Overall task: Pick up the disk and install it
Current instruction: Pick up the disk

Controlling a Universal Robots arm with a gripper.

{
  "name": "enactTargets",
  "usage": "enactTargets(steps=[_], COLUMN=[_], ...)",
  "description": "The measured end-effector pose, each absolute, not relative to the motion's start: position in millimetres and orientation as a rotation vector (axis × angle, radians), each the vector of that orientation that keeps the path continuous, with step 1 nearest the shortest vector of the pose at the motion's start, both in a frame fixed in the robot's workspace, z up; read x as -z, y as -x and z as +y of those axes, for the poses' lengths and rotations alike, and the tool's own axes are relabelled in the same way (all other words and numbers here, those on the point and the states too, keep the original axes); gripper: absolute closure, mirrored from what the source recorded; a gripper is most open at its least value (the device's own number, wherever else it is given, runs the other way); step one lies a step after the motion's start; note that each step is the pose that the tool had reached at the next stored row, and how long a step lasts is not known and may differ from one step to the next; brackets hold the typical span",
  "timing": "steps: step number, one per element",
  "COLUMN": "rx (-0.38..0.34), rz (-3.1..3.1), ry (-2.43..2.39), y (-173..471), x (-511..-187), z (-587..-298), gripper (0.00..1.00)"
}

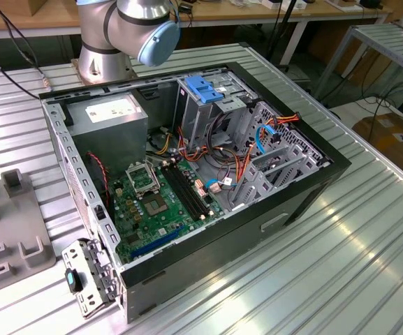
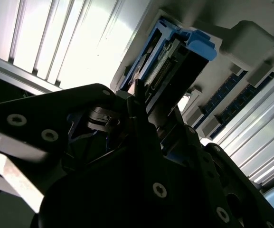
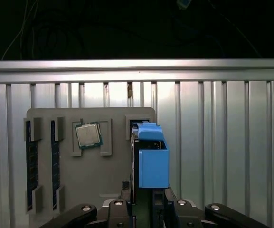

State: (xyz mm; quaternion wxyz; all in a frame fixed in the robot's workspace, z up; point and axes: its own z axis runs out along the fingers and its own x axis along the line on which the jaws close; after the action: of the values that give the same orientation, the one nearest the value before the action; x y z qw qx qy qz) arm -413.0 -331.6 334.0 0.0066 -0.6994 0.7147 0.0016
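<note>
The disk (image 3: pixel 151 156) stands on edge in a slot of a grey fixture plate (image 3: pixel 113 175), its blue plastic frame facing the first wrist camera. My gripper (image 3: pixel 148 194) reaches over its near end, one jaw on each side of the frame. In the second wrist view the disk (image 2: pixel 174 61) shows its blue edge and connector end, and a dark finger (image 2: pixel 136 95) lies against its side. The jaws look shut on the disk. The open computer case (image 1: pixel 313 188) with its metal drive cage (image 1: pixel 208 112) lies in the exterior view.
The fixture plate also holds a processor chip (image 3: pixel 88 135) and two memory sticks (image 3: pixel 29 166) in recesses. It rests on a ribbed metal table (image 3: pixel 222 142), at the exterior view's left (image 1: pixel 12 237). The arm's base (image 1: pixel 103 56) stands behind the case, near the grey power-supply box (image 1: pixel 107 115).
</note>
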Motion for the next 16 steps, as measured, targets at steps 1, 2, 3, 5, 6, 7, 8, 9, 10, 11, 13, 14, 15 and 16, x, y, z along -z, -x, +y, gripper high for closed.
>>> enactTargets(steps=[1, 2, 3, 5, 6, 7, 8, 9, 10, 11, 13, 14, 15, 16], rx=[-0.005, -0.005, -0.005, -0.005, -0.005, -0.005, -0.005, -0.005, -0.005, -0.005, -0.005, -0.005, -0.005, -0.005], rz=[2.236, 2.236, 2.236, 2.236, 2.236, 2.236, 2.236, 2.236, 2.236, 2.236, 2.236, 2.236, 2.236, 2.236], ry=[2.188, 2.188, 2.188, 2.188, 2.188, 2.188, 2.188, 2.188, 2.188, 2.188, 2.188, 2.188, 2.188, 2.188], y=[413.0, 413.0, 413.0, 413.0, 413.0, 413.0, 413.0, 413.0, 413.0, 413.0, 413.0, 413.1, 413.1, 413.0], x=[-334.3, -334.8, -335.5, -337.4, -337.9, -337.9, -337.9, -337.9, -338.1, -338.1, -338.1, -338.4, -339.0, -341.0], z=[-331.6, -331.6, -331.5, -331.4, -331.5, -331.4, -331.4, -331.4, -331.4, -331.4, -331.4, -331.4, -331.5, -331.4], gripper=[0.65, 0.65, 0.65, 0.65, 0.65, 0.65, 0.65, 0.65, 0.65, 0.65, 0.65, 0.65, 0.65, 0.65])
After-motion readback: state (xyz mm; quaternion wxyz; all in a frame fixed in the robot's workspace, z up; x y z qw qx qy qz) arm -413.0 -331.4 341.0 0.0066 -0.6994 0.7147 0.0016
